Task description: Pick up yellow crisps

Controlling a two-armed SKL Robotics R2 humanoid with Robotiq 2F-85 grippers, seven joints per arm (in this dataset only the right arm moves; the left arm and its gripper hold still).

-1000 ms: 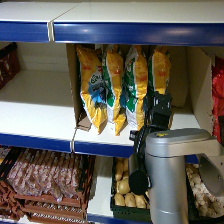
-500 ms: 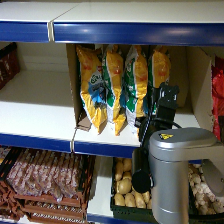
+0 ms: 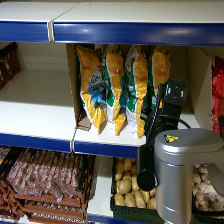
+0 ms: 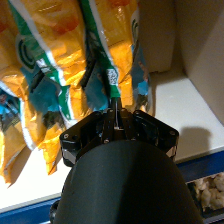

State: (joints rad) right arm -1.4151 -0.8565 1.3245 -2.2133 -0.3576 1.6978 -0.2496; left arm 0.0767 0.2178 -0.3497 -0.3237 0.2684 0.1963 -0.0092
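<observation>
Four yellow crisps bags stand side by side in an open cardboard box on the middle shelf. The rightmost one [image 3: 160,67] is partly covered by my right gripper [image 3: 169,99], which hovers just in front of its lower half. In the right wrist view the gripper [image 4: 116,103] is shut, its thin fingers pressed together. Their tips reach the lower edge of an orange-and-green bag [image 4: 107,55]. I cannot tell if the bag's edge is pinched. Further bags [image 4: 50,70] stand beside it.
The cardboard box's wall [image 3: 74,90] borders the bags on the left. A blue shelf lip [image 3: 105,147] runs below and an upper shelf [image 3: 140,32] above. Below sit a crate of potatoes [image 3: 127,187] and dark red packets [image 3: 45,180]. More red packets [image 3: 219,95] are at the far right.
My right arm has risen and moved right and further in towards the rightmost bag. The bags have not moved.
</observation>
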